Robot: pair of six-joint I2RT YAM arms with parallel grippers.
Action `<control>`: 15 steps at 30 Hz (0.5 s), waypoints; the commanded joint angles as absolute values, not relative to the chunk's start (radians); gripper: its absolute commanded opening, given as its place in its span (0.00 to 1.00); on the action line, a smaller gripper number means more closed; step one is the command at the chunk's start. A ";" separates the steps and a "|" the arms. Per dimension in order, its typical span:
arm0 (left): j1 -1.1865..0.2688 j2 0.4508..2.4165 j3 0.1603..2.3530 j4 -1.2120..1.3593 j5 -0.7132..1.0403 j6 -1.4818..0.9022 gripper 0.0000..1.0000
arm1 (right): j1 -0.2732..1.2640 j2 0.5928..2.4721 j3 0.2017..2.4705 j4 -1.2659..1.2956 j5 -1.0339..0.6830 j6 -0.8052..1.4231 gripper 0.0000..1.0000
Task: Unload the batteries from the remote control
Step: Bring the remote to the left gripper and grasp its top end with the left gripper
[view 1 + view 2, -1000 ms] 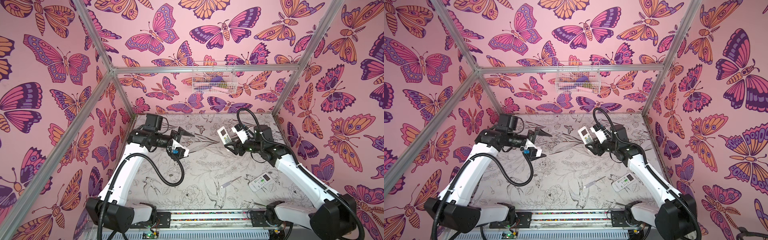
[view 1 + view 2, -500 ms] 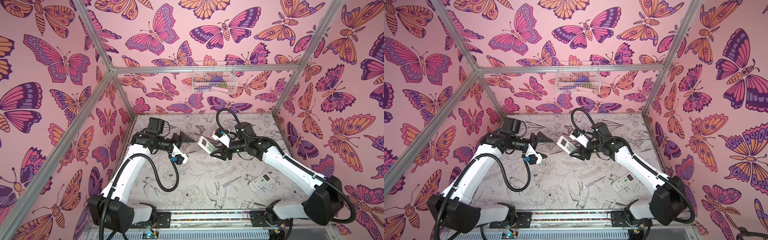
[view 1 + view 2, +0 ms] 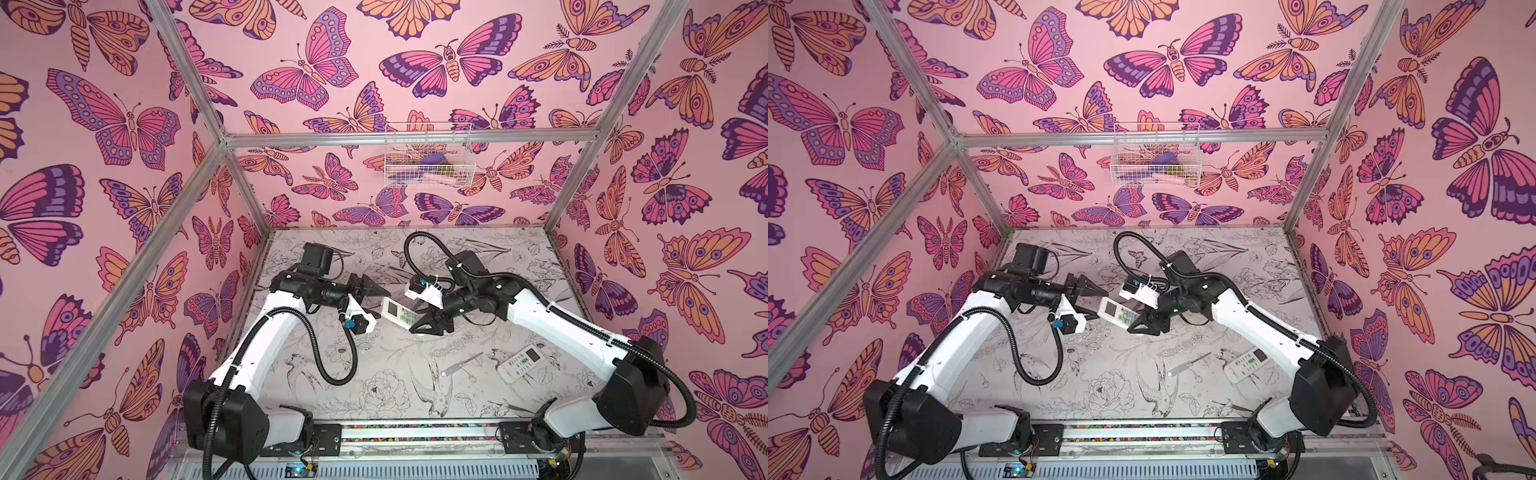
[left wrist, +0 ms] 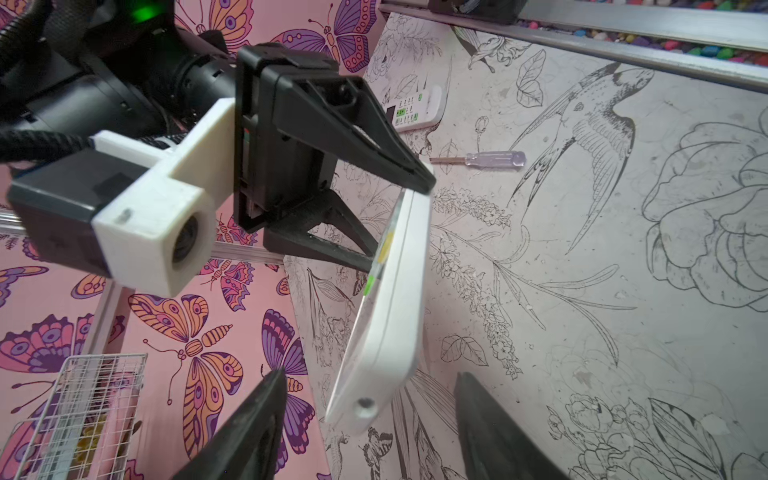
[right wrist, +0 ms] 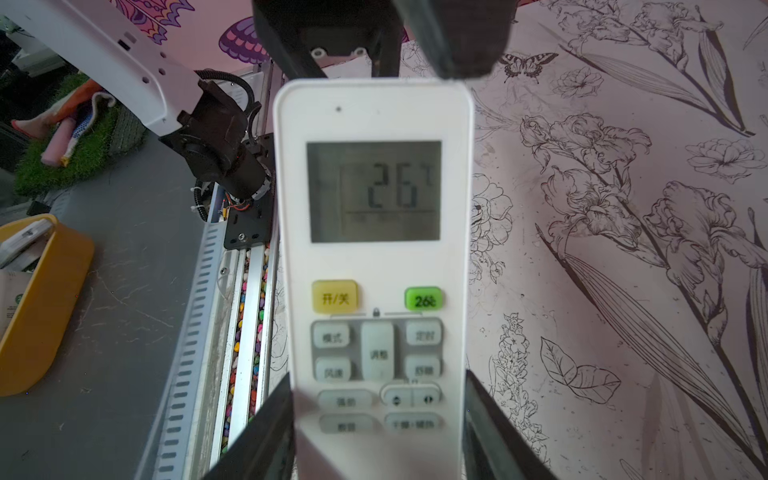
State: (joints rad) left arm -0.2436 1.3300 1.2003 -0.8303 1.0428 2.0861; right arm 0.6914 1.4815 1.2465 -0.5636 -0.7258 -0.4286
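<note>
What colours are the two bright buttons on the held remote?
Yellow button and green button on the remote; clearest in the right wrist view.

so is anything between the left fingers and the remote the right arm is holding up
Nothing visible. The remote, clamped in the right fingers, has its free end between the left fingers with open gaps either side. The screwdriver lies off on the table.

Arms: our left arm (image 3: 266, 345) and right arm (image 3: 573, 328) reach inward, wrists facing.
Left gripper (image 4: 370, 374): our fingers (image 4: 257, 424) stand apart.
Right gripper (image 5: 376, 376): our fingers (image 5: 266, 432) clamp a white remote control (image 5: 374, 104).
</note>
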 commanded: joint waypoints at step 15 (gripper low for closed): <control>-0.255 1.325 1.127 -0.839 1.112 2.634 0.34 | 0.725 1.548 1.337 -0.620 -0.741 -0.492 0.40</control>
State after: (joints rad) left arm -0.2501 1.3300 1.1469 -0.8246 1.0824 2.0884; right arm 0.7105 1.5436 1.2945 -0.5900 -0.7227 -0.4496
